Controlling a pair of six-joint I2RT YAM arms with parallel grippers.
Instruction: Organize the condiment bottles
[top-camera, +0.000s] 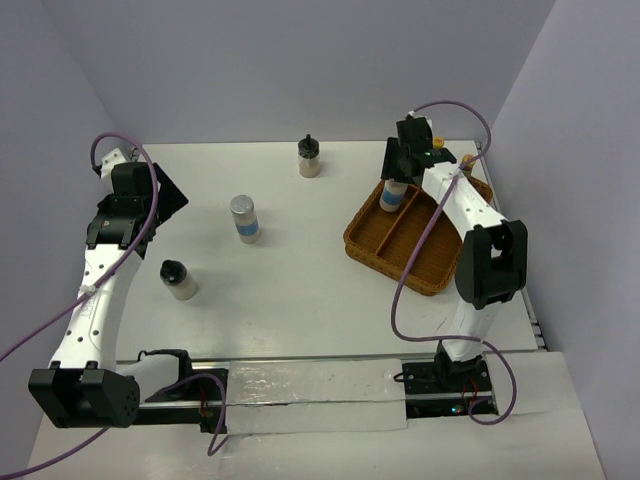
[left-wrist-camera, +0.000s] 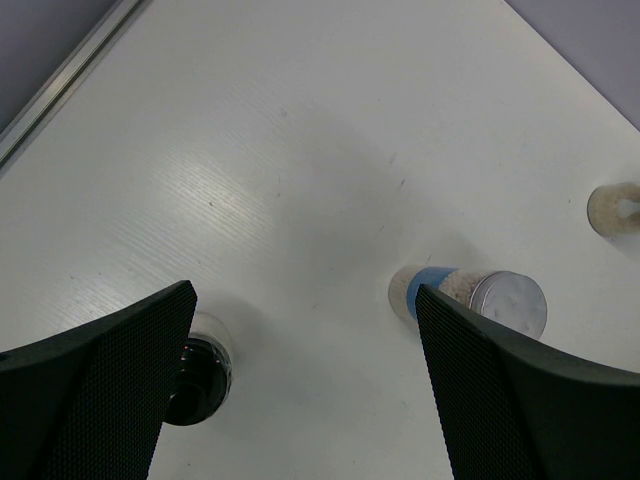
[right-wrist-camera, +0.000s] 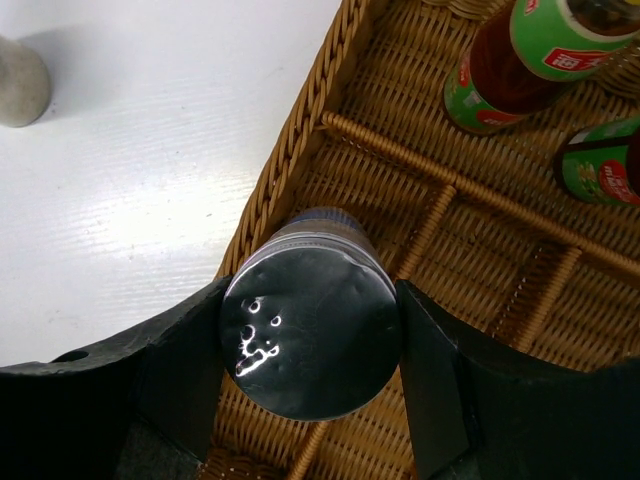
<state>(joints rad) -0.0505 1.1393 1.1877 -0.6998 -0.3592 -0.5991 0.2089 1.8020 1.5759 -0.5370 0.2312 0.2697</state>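
My right gripper (top-camera: 398, 178) (right-wrist-camera: 310, 340) is shut on a silver-lidded white bottle with a blue band (top-camera: 393, 198) (right-wrist-camera: 312, 325). It holds the bottle upright over a compartment at the wicker basket's (top-camera: 372, 247) (right-wrist-camera: 290, 140) left edge. Two dark bottles with red and green labels (right-wrist-camera: 515, 65) (right-wrist-camera: 600, 165) stand in the basket's far compartments. My left gripper (top-camera: 168, 198) (left-wrist-camera: 305, 385) hangs open above the table at the left. Between its fingers show a black-capped pale bottle (top-camera: 178, 280) (left-wrist-camera: 200, 375) and a second silver-lidded bottle (top-camera: 244, 218) (left-wrist-camera: 480, 298). Another black-capped bottle (top-camera: 309, 157) (left-wrist-camera: 615, 208) stands at the back.
The basket sits at the right, close to the side wall, with woven dividers (right-wrist-camera: 450, 190) between its compartments. Purple cables loop from both arms. A metal rail (top-camera: 300, 385) runs along the near edge by the arm bases.
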